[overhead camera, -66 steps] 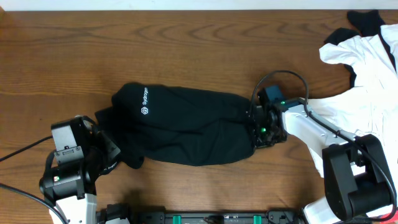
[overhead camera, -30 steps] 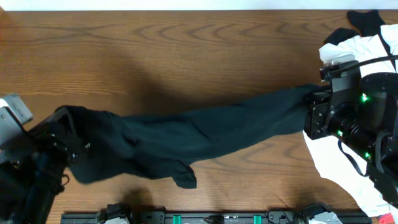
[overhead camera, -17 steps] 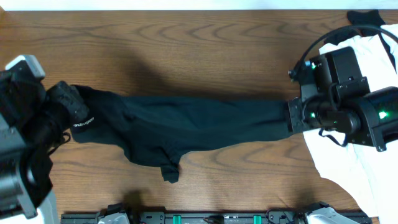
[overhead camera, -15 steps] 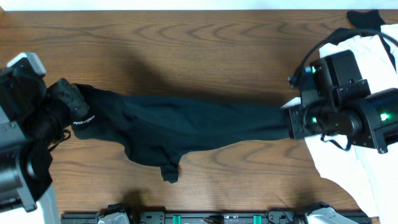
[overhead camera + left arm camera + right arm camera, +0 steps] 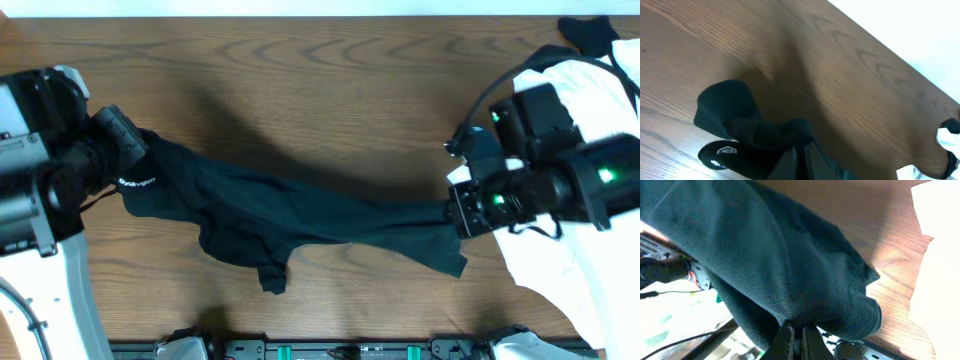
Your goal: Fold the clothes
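When viewed from overhead, the left claw (image 5: 128,158) is closed on one end of the black fabric shirt (image 5: 300,215), and the right claw (image 5: 455,212) is closed on the opposite end. The black fabric shirt runs as a sagging band between the two claws and casts a shadow on the brown wooden surface (image 5: 300,80). A small white logo print (image 5: 137,184) sits just beside the left claw. A short flap hangs from the band's lower edge, nearer the left claw than the right claw. A crumpled white fabric garment (image 5: 600,90) lies behind the right claw, partly under its arm.

In the left wrist view, the left claw (image 5: 801,160) has its fingers (image 5: 789,164) drawn narrow, with black fabric shirt (image 5: 740,120) material pinched between them. The fabric bunches directly ahead of the claw. The white logo print (image 5: 722,149) lies to the claw's left. The wooden surface (image 5: 840,65) extends beyond.

In the right wrist view, the right claw (image 5: 797,340) is clamped narrow on a fold of the black fabric shirt (image 5: 765,255). The fabric spreads ahead of the claw. The white fabric garment (image 5: 940,280) lies to the claw's right, on the wooden surface (image 5: 880,225).
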`<state>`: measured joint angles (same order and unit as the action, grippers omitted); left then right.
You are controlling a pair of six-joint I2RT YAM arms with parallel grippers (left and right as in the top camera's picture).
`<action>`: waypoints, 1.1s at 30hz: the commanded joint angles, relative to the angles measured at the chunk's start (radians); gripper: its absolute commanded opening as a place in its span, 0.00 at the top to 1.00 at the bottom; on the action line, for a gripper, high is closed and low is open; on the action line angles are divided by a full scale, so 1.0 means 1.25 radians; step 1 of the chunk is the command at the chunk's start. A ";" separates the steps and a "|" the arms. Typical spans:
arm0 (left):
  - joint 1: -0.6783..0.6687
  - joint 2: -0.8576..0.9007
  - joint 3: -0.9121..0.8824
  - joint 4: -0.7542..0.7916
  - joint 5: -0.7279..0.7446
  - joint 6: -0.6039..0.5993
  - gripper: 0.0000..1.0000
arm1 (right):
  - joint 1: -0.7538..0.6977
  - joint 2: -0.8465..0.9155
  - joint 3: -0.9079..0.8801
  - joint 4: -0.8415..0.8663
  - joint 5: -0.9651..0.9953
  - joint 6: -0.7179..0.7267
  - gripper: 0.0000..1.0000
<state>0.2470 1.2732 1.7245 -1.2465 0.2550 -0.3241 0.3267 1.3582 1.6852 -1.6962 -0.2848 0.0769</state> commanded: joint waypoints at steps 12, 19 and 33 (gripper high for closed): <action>-0.019 0.109 -0.005 0.004 -0.010 0.014 0.94 | 0.000 0.188 0.001 0.105 -0.110 -0.122 0.99; -0.075 0.177 -0.005 0.015 -0.017 0.041 0.94 | 0.000 0.318 0.001 0.112 -0.091 -0.129 0.99; -0.146 0.258 -0.005 0.016 -0.116 0.041 0.94 | -0.005 0.586 0.001 0.286 -0.026 -0.107 0.99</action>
<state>0.0681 1.5864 1.7245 -1.2266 0.1413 -0.2871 0.3248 2.0541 1.6848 -1.3731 -0.3473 -0.0654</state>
